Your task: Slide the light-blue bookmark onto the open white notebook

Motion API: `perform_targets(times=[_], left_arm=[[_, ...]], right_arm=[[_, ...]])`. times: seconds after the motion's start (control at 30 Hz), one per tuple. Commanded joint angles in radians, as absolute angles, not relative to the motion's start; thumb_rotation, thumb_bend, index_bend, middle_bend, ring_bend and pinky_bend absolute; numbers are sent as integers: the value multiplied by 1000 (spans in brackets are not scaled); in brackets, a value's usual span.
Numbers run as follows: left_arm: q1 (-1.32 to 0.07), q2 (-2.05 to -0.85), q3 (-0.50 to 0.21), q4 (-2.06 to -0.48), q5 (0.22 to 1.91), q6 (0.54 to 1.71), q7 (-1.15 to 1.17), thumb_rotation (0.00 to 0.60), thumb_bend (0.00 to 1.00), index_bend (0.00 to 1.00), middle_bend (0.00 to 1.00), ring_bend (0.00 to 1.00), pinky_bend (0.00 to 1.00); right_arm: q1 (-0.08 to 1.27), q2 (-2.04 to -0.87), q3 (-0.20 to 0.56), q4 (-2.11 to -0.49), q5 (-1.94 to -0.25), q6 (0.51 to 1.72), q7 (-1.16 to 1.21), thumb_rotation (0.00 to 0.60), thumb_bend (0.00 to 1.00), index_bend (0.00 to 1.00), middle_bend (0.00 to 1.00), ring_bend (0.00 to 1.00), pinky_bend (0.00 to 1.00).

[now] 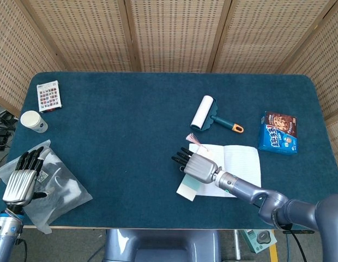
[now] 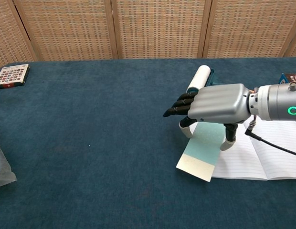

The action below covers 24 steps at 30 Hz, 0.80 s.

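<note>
right hand (image 2: 216, 104) on light-blue bookmark (image 2: 201, 149), half over white notebook (image 2: 255, 152)

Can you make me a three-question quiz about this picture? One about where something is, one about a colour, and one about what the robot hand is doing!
1. Where is the paper cup?
A. at the table's left edge
B. on the notebook
C. beside the cookie box

2. What colour is the lint roller's handle tip?
A. pink
B. orange
C. yellow

3. What is the right robot hand doing?
A. holding the cup
B. hanging high above the table
C. pressing on the bookmark

Answers:
1. A: the cup stands at the far left edge of the table, near the card box.
2. B: the lint roller ends in an orange tip.
3. C: the right robot hand has its fingertips down on the bookmark, which lies partly on the notebook.
</note>
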State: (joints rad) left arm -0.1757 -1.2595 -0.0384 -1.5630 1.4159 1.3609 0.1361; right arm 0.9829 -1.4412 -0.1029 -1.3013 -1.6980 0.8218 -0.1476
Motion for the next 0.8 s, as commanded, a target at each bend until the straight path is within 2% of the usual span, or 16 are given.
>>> perform_targets(times=[0.03,0.8], left_arm=[[-175,-1262,-38,-1563,1417,1363,142,600,119,0,0,0,0],[-179,-1285,-37,-1555,1406,1355,192,600,119,0,0,0,0]], right_arm=[[981,-1434,-128,-1280,-1741,846,-114,600,196,562,59,0,71],[1004,-1480,-245,-1006,-1955,989,92,600,196,557,64,0,71]])
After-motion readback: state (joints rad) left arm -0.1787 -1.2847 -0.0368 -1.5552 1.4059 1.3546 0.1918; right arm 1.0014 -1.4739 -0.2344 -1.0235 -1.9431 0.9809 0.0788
